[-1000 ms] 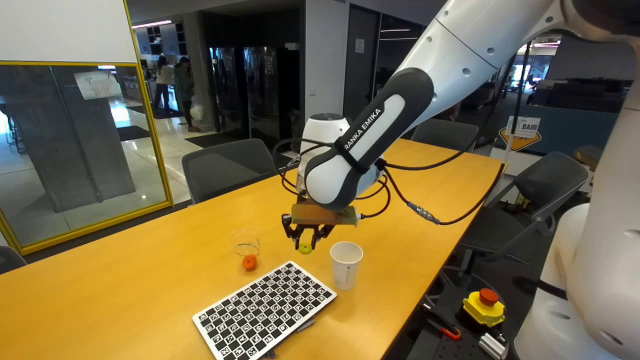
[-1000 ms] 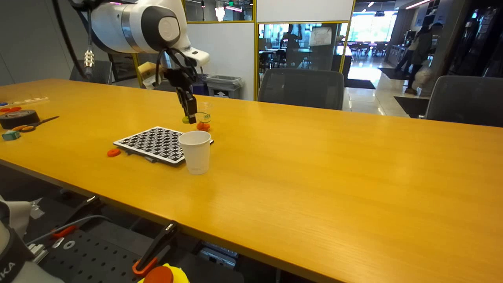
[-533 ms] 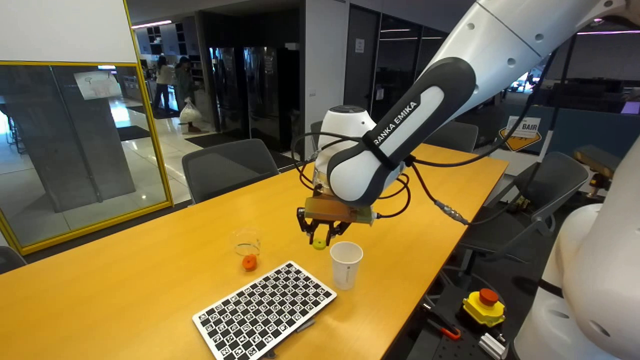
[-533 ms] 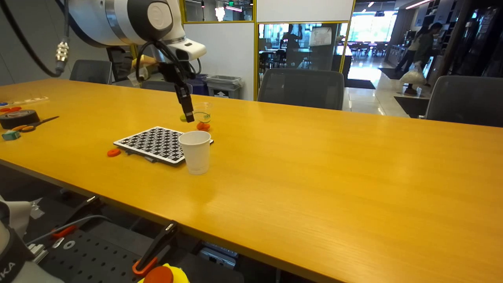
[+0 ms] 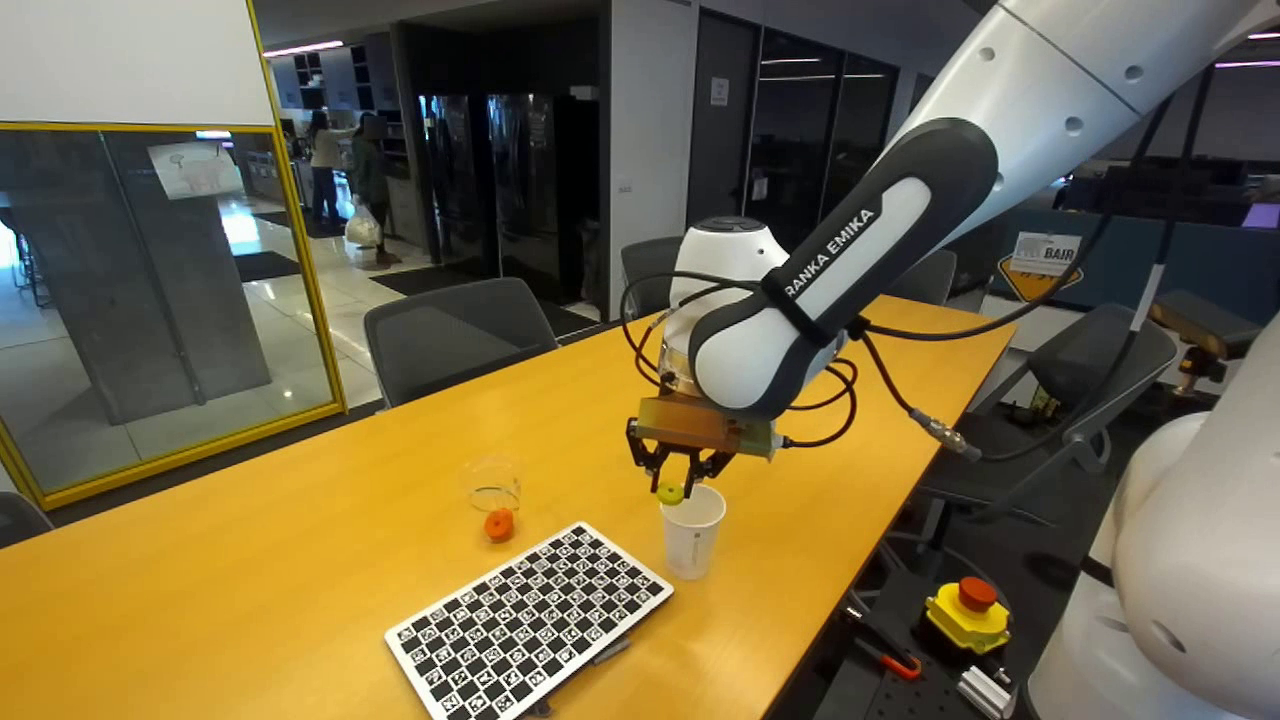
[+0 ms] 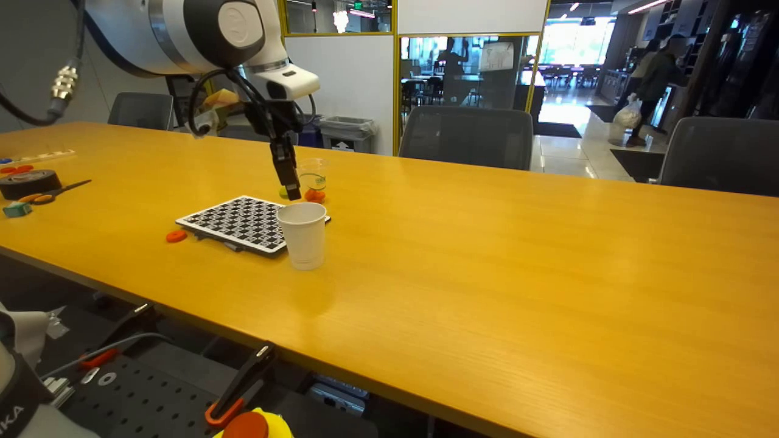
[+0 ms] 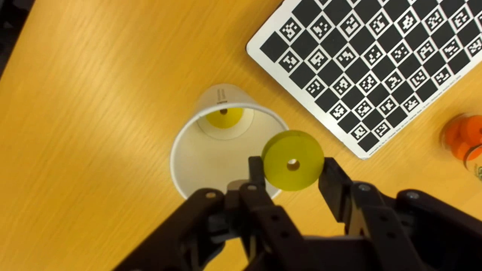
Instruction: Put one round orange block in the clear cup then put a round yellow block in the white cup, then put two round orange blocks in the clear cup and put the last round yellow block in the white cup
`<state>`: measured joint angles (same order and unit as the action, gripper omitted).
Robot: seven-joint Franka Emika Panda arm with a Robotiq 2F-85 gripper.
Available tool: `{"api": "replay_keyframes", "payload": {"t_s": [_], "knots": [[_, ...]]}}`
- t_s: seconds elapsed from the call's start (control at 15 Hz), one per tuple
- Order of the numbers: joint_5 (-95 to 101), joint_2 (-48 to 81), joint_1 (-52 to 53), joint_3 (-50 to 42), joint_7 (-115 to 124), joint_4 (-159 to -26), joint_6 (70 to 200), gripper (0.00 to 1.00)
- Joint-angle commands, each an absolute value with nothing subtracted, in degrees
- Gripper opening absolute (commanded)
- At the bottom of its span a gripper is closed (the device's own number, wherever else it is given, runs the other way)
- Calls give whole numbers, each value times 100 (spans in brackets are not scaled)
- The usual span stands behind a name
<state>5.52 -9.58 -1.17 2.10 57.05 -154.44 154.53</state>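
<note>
A round yellow block pierced at its middle (image 7: 293, 178) is grasped on two opposite sides by the end effector (image 7: 292, 168), right of centre in the wrist view. Part of the rim of a tapered opaque white cup (image 7: 218, 162) is covered by it there; whether the two touch cannot be told. A second round yellow block (image 7: 226, 120) is seen at the bottom of that cup, near the middle of the frame. In an exterior view, the white cup is stood upright on the wooden bench (image 5: 300, 570), just right of centre. A see-through clear cup (image 5: 495, 490) is placed left of centre, with round orange blocks (image 5: 499, 525) low inside it; their count cannot be made out. A flat black-and-white checkered board (image 5: 535, 620) is laid in the lower part, near the white cup.
</note>
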Motion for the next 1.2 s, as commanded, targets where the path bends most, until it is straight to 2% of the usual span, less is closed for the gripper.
{"api": "replay_keyframes", "payload": {"t_s": [0.0,0.4,0.47,0.53,0.6,0.8,0.87,1.13], "knots": [[576,-1144,-325,321,5895,-15592,15452,24],[556,-1100,-424,315,5902,-15625,15492,25],[536,-1095,-422,314,5903,-15626,15495,67],[530,-1083,-416,320,5903,-15626,15506,67],[516,-1081,-400,324,5877,-15626,15498,73],[437,-1137,-298,380,5736,-15678,15510,97],[425,-1171,-255,423,5693,-15703,15512,100],[214,-1272,175,685,5187,-15821,15446,100]]}}
